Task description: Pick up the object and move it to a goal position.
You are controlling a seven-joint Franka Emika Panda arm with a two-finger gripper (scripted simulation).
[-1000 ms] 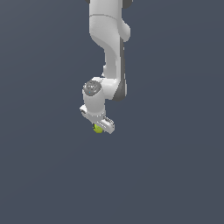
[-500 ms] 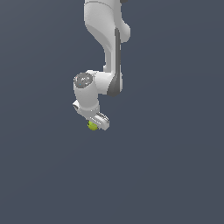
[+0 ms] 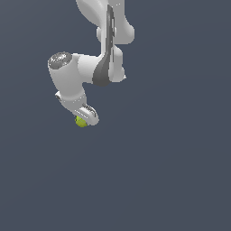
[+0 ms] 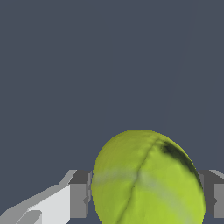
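The tiny yellow-green ball (image 3: pixel 81 122) sits at the tip of the white gripper (image 3: pixel 84 119), which hangs from the white arm in the upper left of the exterior view. In the wrist view the ball (image 4: pixel 146 179) fills the space between the two grey finger pads (image 4: pixel 78 199), which press on it from both sides. The gripper is shut on the ball and holds it up off any surface. Part of the ball is hidden behind the fingers in the exterior view.
Only a plain dark blue-grey background shows around the arm (image 3: pixel 106 40) in both views. No other objects, containers or edges are visible.
The gripper with the ball has moved up and toward the exterior view's left, and the wrist has swung out to that side.
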